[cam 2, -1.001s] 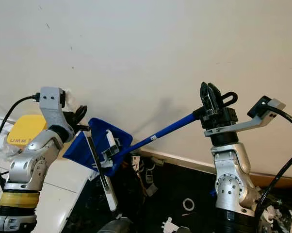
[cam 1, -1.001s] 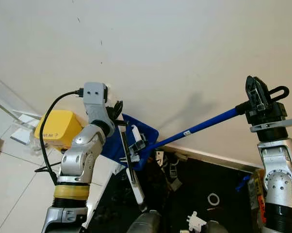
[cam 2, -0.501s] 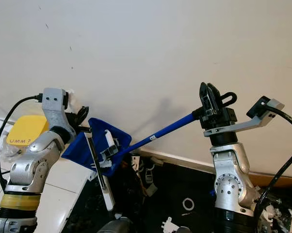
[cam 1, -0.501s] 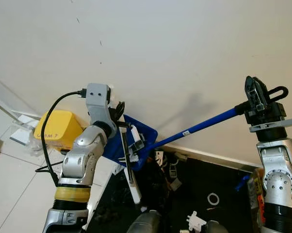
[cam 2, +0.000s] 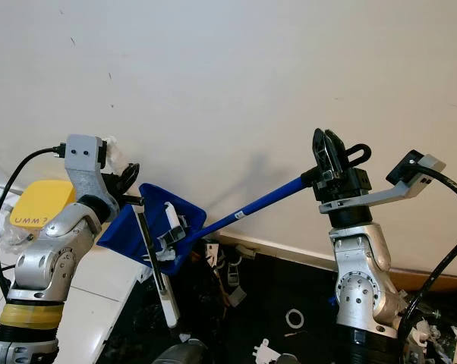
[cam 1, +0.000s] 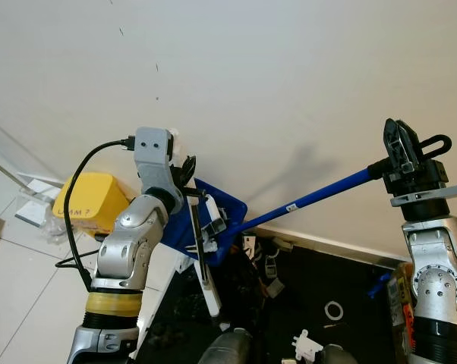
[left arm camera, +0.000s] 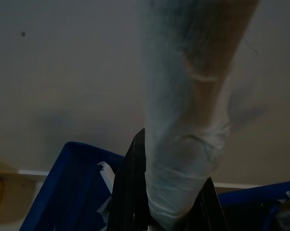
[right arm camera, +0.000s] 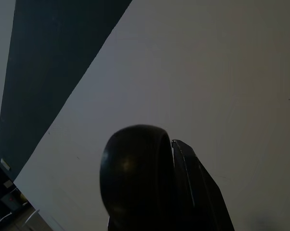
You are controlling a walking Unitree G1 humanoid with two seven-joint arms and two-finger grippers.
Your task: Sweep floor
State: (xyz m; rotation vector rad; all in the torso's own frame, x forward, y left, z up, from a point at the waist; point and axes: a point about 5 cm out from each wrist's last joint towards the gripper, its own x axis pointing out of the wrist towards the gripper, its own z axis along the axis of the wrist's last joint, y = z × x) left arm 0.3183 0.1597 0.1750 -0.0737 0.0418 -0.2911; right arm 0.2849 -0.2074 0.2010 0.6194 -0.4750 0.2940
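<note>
Barely changed from a second ago; left gripper (cam 1: 184, 168) still pinching brush (cam 1: 206, 265) at dustpan (cam 1: 213, 220), right gripper (cam 1: 401, 148) at 3 o'clock clamped on handle (cam 1: 319, 193); some litter already in dustpan.

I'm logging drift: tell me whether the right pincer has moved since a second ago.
No. The right pincer holds the blue handle at the same spot against the wall and baseboard; no shift shows.

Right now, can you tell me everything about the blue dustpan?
The blue dustpan looks like plastic, with a deep scoop and a long blue handle ending in a black loop. It is lifted off the floor, tilted, in front of the pale wall. The right claw is shut on the handle's top. A white-and-black broom part hangs in front of the scoop, held by the left claw.
</note>
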